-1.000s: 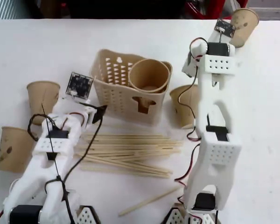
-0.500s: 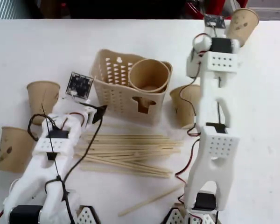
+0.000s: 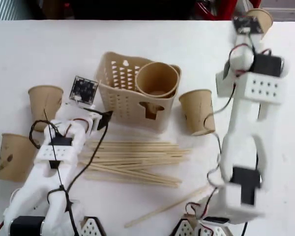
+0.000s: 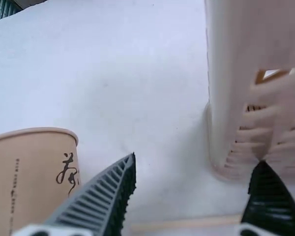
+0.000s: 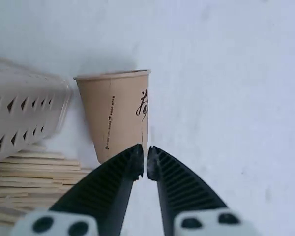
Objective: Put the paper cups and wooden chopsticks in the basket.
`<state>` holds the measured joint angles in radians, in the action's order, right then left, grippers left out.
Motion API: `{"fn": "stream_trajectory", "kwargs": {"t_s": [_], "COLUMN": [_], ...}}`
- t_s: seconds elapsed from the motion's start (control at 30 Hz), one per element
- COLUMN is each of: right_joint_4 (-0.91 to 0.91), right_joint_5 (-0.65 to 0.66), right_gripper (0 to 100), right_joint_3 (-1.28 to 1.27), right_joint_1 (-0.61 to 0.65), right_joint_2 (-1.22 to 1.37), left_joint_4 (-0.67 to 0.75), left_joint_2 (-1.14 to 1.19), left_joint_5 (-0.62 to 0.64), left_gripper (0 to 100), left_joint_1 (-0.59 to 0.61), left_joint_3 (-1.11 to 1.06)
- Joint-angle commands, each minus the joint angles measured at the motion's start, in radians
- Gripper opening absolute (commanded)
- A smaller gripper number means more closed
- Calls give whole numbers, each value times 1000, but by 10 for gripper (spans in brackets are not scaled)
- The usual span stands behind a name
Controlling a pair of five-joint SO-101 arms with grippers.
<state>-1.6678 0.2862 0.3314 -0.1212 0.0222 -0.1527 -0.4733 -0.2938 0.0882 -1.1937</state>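
Standing ahead of the clenched right gripper point(image 5: 146, 160), a paper cup point(image 5: 115, 118) beside the basket point(image 5: 24, 113); left gripper point(image 4: 196, 160) released.

White table point(image 3: 137, 44); dark strip point(image 3: 113, 10) beyond far edge; red object point(image 3: 217, 11) there.

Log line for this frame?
left gripper open | right gripper shut, empty | one cup in basket | chopsticks on table

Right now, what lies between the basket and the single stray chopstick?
The pile of wooden chopsticks lies between the basket and the stray chopstick, seen in the high view.
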Motion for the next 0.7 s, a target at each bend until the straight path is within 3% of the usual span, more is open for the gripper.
{"fn": "stream_trajectory", "kwargs": {"t_s": [0.0,0.2,0.37,0.67], "right_joint_4": [294,708,736,739], "right_joint_5": [23,34,80,160], "right_gripper": [16,16,17,17], "right_joint_3": [-443,-999,-1128,-1160], "right_joint_1": [7,88,166,148], "right_joint_2": [-257,-567,-662,-509], "left_joint_4": [23,23,23,23], "left_joint_2": [-2,-2,-2,-2], "left_joint_5": [6,6,6,6], "left_gripper": [353,353,353,353], "left_joint_1": [15,18,18,18], "left_joint_3": [9,11,11,11]}}
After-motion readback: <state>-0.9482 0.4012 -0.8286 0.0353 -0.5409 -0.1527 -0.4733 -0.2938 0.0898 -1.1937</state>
